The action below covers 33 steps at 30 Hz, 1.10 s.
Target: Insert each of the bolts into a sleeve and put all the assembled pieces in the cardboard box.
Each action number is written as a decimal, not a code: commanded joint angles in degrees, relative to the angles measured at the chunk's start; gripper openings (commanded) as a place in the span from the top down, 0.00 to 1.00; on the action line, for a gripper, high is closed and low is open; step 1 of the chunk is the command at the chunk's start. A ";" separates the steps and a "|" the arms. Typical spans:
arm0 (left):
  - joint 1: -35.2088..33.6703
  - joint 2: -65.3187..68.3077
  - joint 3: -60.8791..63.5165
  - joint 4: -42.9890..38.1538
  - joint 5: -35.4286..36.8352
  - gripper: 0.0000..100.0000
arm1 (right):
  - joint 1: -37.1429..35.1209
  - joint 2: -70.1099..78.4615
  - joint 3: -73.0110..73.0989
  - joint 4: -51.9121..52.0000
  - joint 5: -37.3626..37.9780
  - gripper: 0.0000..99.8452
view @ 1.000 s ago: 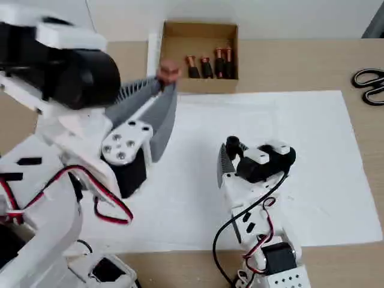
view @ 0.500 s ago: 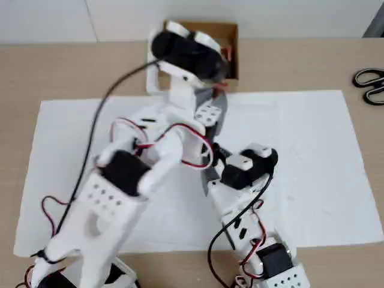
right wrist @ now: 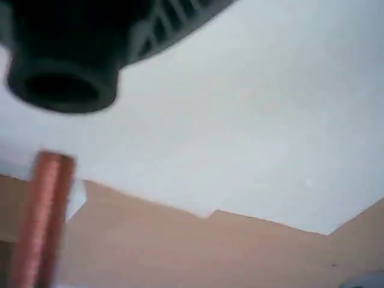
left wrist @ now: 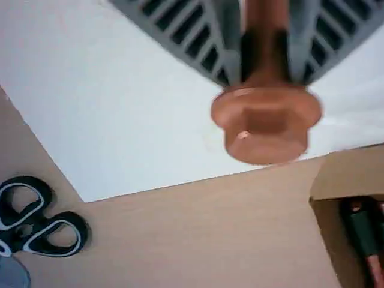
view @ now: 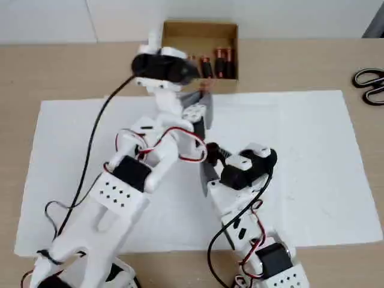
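Note:
My left gripper (view: 201, 97) is shut on a copper bolt (view: 204, 87) just in front of the cardboard box (view: 200, 26). In the left wrist view the bolt's hex head (left wrist: 266, 123) sticks out past the grey fingers (left wrist: 180, 36). My right gripper (view: 210, 158) sits lower on the white sheet, shut on a black sleeve (view: 214, 150) whose open end (right wrist: 62, 86) faces the bolt's threaded shaft (right wrist: 44, 219). Bolt and sleeve are apart. Several assembled pieces (view: 211, 62) lie in the box, whose corner (left wrist: 351, 180) shows in the left wrist view.
A white paper sheet (view: 300, 150) covers the middle of the wooden table. Black-handled scissors (view: 369, 84) lie at the far right edge, seen too in the left wrist view as scissors (left wrist: 37, 218).
The left arm swung from high at the left down to the box front with the bolt, then drew back slightly to the left. The right gripper shifted a little left with its sleeve.

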 commanded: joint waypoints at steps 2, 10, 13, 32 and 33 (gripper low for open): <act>-0.09 -13.36 4.35 -2.02 0.79 0.99 | 0.13 -0.84 0.97 -1.36 -0.44 1.00; 3.43 -18.29 12.53 -5.10 -0.53 0.99 | 0.13 -0.84 1.76 -0.92 -0.44 1.00; 3.52 -19.96 16.66 -12.04 -0.53 0.99 | 0.13 -0.84 1.76 -0.92 -0.44 1.00; 7.03 -28.75 31.16 -27.87 -3.96 0.99 | -0.22 -0.84 1.67 -0.92 -0.44 1.00; 7.65 -28.75 31.43 -27.87 -5.36 0.99 | -0.22 -0.84 1.67 -0.92 -0.44 1.00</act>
